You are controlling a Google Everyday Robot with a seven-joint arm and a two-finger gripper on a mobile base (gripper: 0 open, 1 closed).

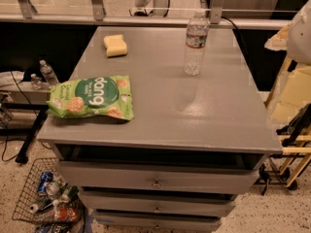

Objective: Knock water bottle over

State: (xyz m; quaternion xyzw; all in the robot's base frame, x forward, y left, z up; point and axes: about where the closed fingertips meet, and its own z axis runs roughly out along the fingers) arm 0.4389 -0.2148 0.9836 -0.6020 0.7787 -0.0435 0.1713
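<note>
The water bottle (195, 43) is clear ribbed plastic with a white cap and a white-and-red label band. It stands upright on the grey cabinet top (194, 110), toward the far right. My gripper is partly in view. It shows as a white rounded shape (300, 33) at the right edge, well right of the bottle and apart from it.
A green snack bag (92, 98) lies at the front left of the top, and a yellow sponge (115, 45) at the far left. Two small clear bottles (47, 73) stand on a low shelf to the left. A wire basket of cans (46, 198) sits on the floor. The top drawer (155, 159) is slightly open.
</note>
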